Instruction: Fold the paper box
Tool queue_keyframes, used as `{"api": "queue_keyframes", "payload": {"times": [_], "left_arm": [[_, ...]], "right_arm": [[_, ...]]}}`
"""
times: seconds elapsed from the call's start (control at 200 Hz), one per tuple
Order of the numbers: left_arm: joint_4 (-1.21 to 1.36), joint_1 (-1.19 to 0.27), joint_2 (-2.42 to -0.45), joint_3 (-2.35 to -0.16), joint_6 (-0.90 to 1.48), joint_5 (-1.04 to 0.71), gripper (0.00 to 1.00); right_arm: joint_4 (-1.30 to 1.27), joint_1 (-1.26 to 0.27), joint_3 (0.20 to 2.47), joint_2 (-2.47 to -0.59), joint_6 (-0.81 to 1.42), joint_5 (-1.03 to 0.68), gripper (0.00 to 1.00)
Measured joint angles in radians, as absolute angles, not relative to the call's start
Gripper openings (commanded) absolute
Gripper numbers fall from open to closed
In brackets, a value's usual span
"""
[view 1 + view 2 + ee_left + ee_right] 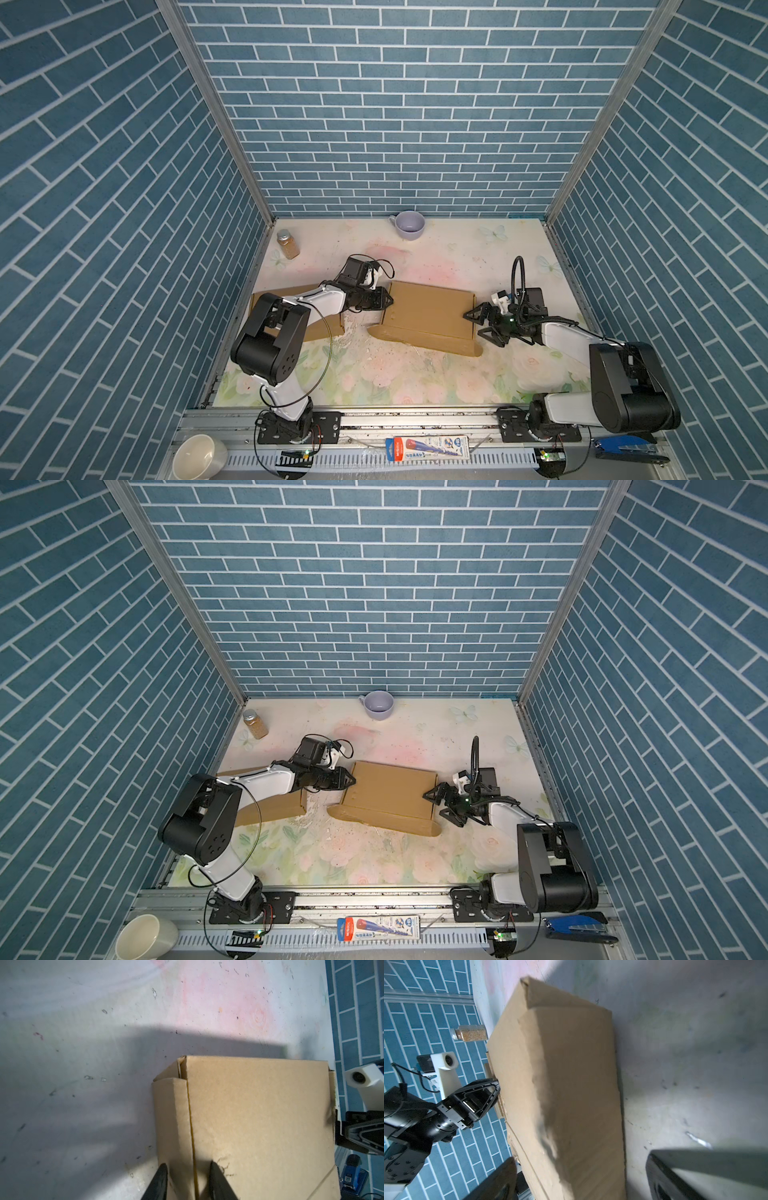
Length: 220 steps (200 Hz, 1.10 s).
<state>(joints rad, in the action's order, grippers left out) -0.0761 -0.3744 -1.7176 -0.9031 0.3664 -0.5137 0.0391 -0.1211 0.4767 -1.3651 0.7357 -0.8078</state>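
The box lies on the table between the two grippers, its broad brown panel facing up. The left gripper meets one end of it and the right gripper the other.

The left gripper's jaws are narrow. In the left wrist view its two fingers stand either side of the seam where the box's end wall meets the top panel, and cardboard fills the gap between them. Whether they clamp the cardboard or only sit over it, I cannot tell.

The right gripper's jaws are wide and hold nothing. In both top views one fingertip sits at the box's end edge, touching it or nearly so, and the other stands off the box beside its corner. In the right wrist view the box runs straight ahead from between the spread fingers.

A long flap sticks out along one side of the box, sloping down to the table just ahead of the right gripper's free finger.

Behind the left gripper, under its arm, lies a second cardboard sheet. A jar stands well off to that gripper's side by the wall. A cup sits well apart from both grippers at the back wall.
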Motion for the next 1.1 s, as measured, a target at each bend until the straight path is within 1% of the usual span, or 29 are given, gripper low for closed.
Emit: {"api": "queue_keyframes", "payload": {"times": [0.155,0.385,0.705,0.835,0.975,1.05,1.1], "left_arm": [[-0.066,-0.348,-1.731,-0.904,0.366,-0.556,0.34],[-0.066,-0.33,-1.745,-0.907,0.362,-0.593,0.33],[-0.065,-0.295,-1.763,-0.921,0.359,-0.605,0.33],[-0.061,-0.279,-1.769,-0.928,0.358,-0.59,0.37],[-0.062,-0.274,-1.769,-0.929,0.361,-0.584,0.4],[-0.065,-0.272,-1.769,-0.929,0.361,-0.58,0.38],[-0.067,-0.271,-1.768,-0.929,0.361,-0.579,0.37]], "right_arm": [[0.014,-0.121,0.474,-1.38,0.756,-0.835,0.97],[-0.078,-0.131,0.479,-1.453,0.77,-0.899,0.97],[-0.169,-0.179,0.514,-1.535,0.77,-0.933,0.97],[-0.226,-0.216,0.519,-1.563,0.791,-0.934,0.91],[-0.328,-0.238,0.512,-1.594,0.869,-0.933,0.84],[-0.361,-0.239,0.501,-1.593,0.904,-0.932,0.84],[-0.375,-0.239,0.498,-1.588,0.923,-0.933,0.86]]}}
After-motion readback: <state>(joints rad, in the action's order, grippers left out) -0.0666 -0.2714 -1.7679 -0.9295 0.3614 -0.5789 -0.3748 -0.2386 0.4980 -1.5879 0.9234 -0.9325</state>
